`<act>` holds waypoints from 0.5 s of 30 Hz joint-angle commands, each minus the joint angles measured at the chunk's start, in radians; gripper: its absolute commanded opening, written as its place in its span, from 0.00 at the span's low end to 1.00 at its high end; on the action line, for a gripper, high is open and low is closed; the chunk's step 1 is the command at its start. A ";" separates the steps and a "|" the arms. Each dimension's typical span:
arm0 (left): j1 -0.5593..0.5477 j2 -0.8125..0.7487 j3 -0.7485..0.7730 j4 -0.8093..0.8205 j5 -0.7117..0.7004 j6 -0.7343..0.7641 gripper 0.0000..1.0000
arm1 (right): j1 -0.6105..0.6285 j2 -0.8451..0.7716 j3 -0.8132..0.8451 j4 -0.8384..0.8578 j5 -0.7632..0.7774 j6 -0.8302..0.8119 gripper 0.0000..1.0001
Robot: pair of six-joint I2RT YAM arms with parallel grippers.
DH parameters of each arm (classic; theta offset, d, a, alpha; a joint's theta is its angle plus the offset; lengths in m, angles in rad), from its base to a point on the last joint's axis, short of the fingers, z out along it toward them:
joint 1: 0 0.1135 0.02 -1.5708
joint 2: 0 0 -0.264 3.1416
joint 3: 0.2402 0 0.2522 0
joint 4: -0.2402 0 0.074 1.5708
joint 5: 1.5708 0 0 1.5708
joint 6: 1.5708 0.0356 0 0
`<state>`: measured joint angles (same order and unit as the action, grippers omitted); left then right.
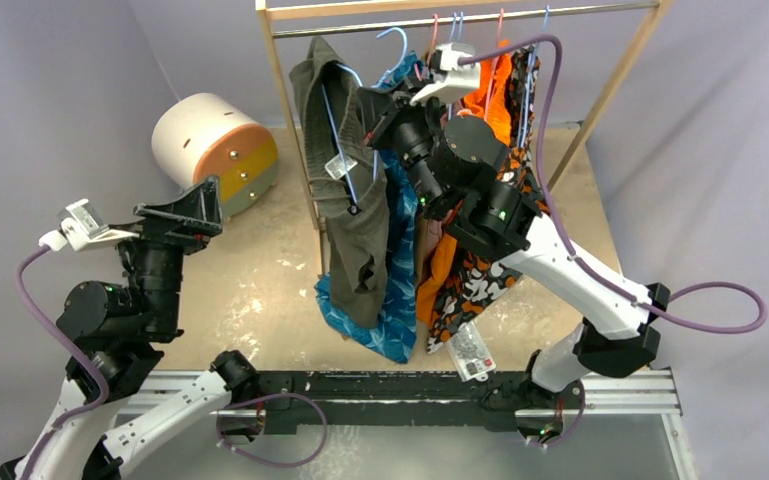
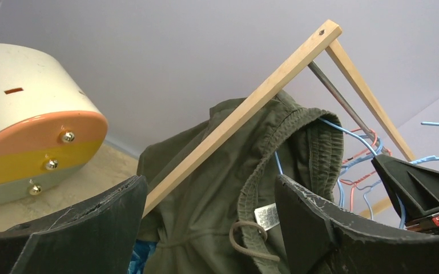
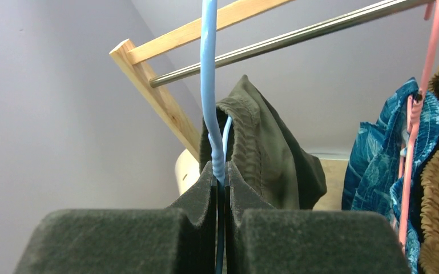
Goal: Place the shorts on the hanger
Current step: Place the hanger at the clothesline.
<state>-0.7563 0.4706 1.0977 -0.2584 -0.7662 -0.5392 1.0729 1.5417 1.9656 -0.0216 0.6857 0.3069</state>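
Lilac-grey walls all round, sandy counter [image 1: 250,280] underneath, with a wooden rack [image 1: 282,100] and its steel rail [image 1: 360,26] across the back. At the rack's left end, pressed against the upright post: the shorts [image 1: 355,240], olive green, waistband uppermost, legs hanging down towards the counter. Threaded through the waist, the hanger [image 1: 338,125], thin light-blue wire, seen from the left wrist running in under the gathered waistband, near a small white tag [image 2: 266,216] and a loop of drawstring [image 2: 245,242]. Right tool [image 3: 220,177] pinched together on that blue wire, foam pads flat against it on both sides, with the wire rising straight up out of the grip. Hook end up near the rail, though whether touching it hard to tell from above. Left tool [image 1: 185,212] spread wide apart, gripping nothing, raised over the left side of the counter, apart from the shorts and facing them. Behind it, a round cream cabinet [image 1: 215,150] with orange and yellow drawer fronts and brass knobs, resting on the counter. Just right of the olive shorts and touching them, blue patterned shorts [image 1: 395,290]; further right, an orange garment [image 1: 438,270] with black print, partly hidden by the right arm. Pink hangers [image 1: 434,35] bunched on the rail above those
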 commanded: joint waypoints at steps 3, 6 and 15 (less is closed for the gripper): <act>-0.005 -0.008 -0.035 0.034 0.015 -0.015 0.81 | -0.029 -0.059 -0.116 0.280 -0.020 0.121 0.00; -0.005 -0.009 -0.051 0.034 0.020 -0.024 0.81 | -0.041 -0.041 -0.136 0.312 -0.027 0.131 0.00; -0.006 -0.023 -0.080 0.022 0.016 -0.024 0.81 | -0.075 0.017 -0.108 0.409 -0.049 0.099 0.00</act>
<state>-0.7563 0.4622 1.0245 -0.2562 -0.7620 -0.5575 1.0084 1.5658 1.8000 0.1932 0.6586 0.4019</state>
